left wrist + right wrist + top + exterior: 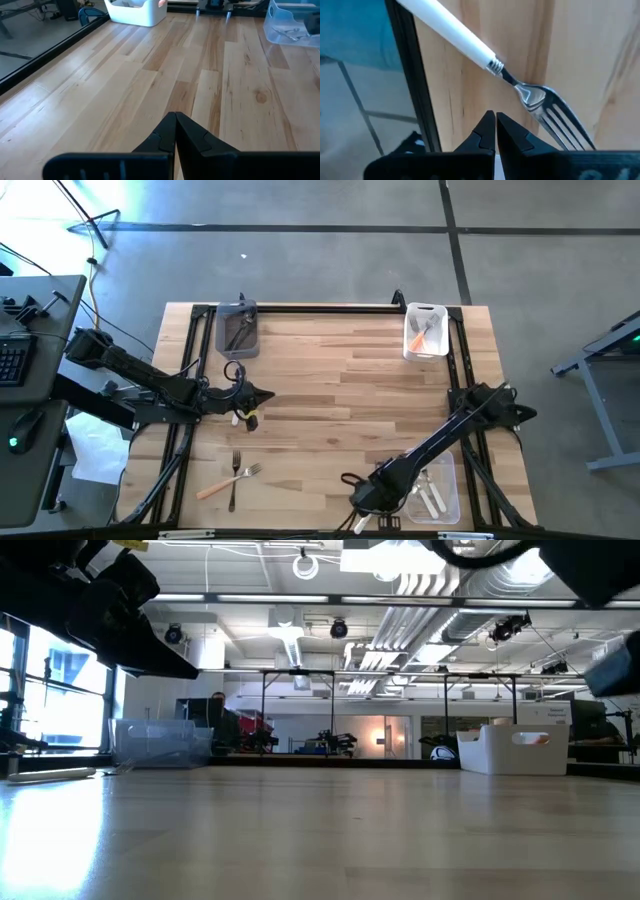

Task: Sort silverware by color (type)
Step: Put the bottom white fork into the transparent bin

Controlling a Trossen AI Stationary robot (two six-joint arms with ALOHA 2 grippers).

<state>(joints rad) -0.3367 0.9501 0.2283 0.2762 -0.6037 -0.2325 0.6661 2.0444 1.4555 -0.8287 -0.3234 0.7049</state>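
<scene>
Right gripper (495,118) sits at the near table edge, fingers together, empty, just above a white fork (485,57) lying by the black frame rail. To pick: open the fingers first, centre over the handle (not the tines), descend, close. Left gripper (175,117), also pinched together, waits mid-left. Orange fork (228,480) and dark fork (234,480) lie crossed near front left, unsorted.

The white fork's (470,42) handle end and tine tips are cut off in the right wrist view, and the forks in the grey bin (237,329) are too small to count.
</scene>
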